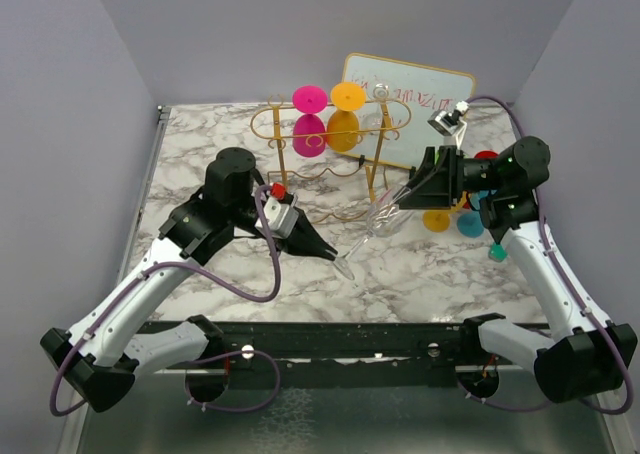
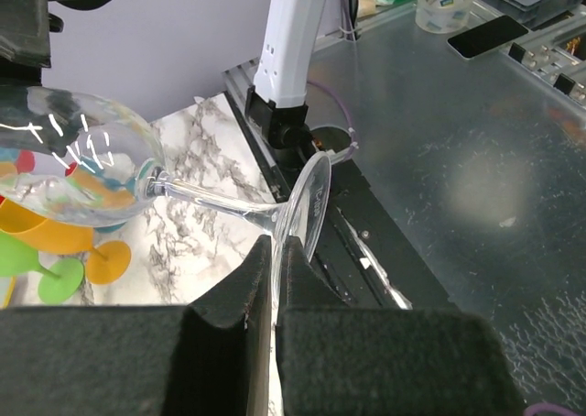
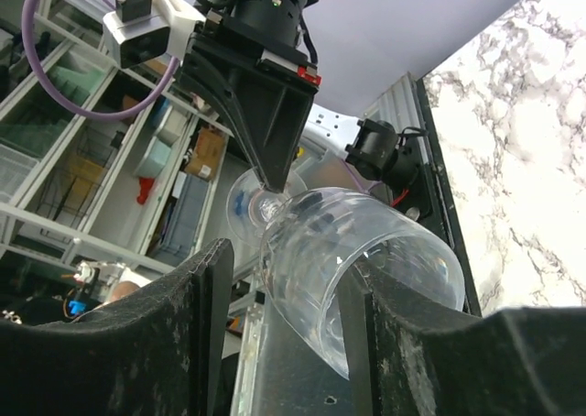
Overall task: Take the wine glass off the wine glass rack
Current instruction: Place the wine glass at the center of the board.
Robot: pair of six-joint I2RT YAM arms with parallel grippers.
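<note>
Here's the wine glass [image 1: 372, 232] slanting between the arms, foot pinched in the closed left tool [image 1: 328, 254] (bowl lies toward the right tool [image 1: 405, 199], jaws spread around it)

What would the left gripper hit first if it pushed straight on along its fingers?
The foot of the clear wine glass, which the left gripper already pinches at its fingertips. Beyond that, probably the lower part of the right arm, though depth is unclear.

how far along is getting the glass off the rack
Done: the clear wine glass is off the wine glass rack, tilted over the table. In hand: left gripper pinches its foot; right gripper loosely straddles the bowl. Left: probably setting it down.
</note>
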